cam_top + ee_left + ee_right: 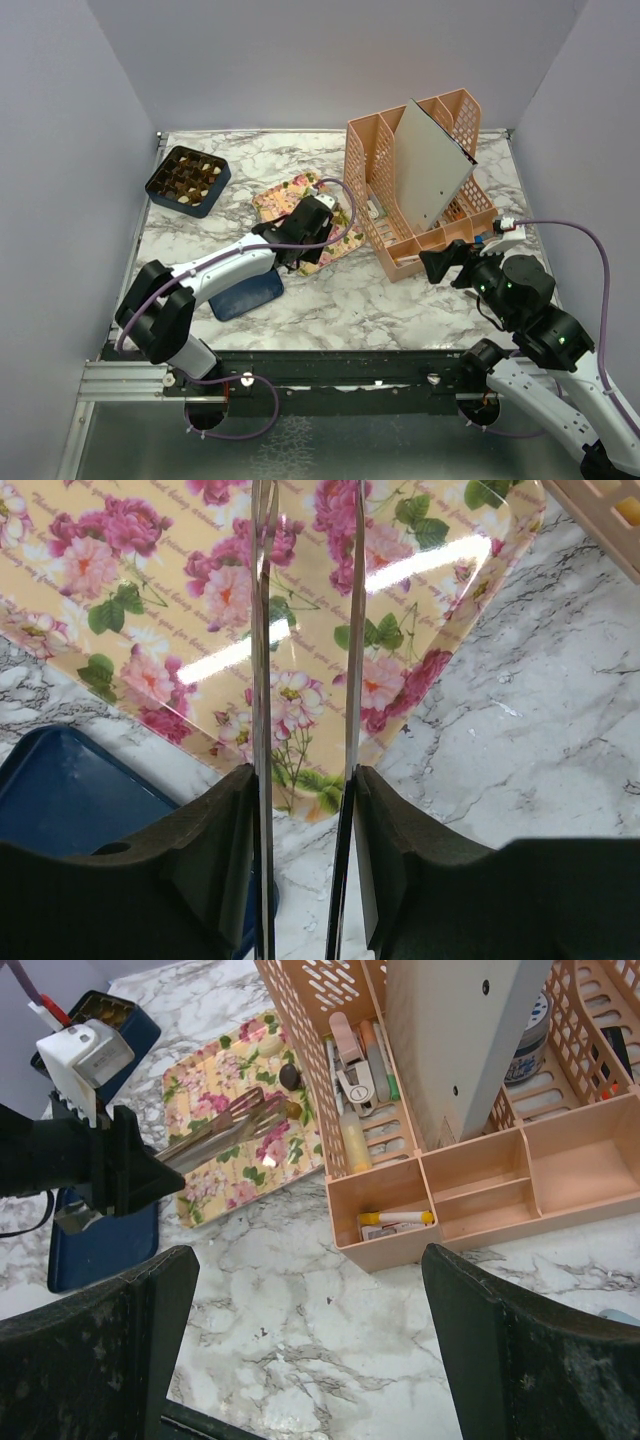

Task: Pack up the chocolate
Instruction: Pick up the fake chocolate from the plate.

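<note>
Left wrist: L gripper (303, 785) half-closed on metal tongs (262, 630) over floral tray (130, 580).

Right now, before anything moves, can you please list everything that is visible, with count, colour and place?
box: one, dark blue, far left corner of the table
chocolate: many pieces, brown and cream, in the box; one dark piece on the floral tray
floral tray: one, yellow with pink flowers, middle of the table
lid: one, dark blue, flat, near left, next to the floral tray
organizer: one, peach, right of the floral tray, small items inside
board: one, grey, leaning inside the organizer
tongs: one pair, metal, over the floral tray
table: one, white and grey marble
left fingers: two, black, closed on the tongs
right fingers: two, black, wide open, holding nothing, near right
</note>
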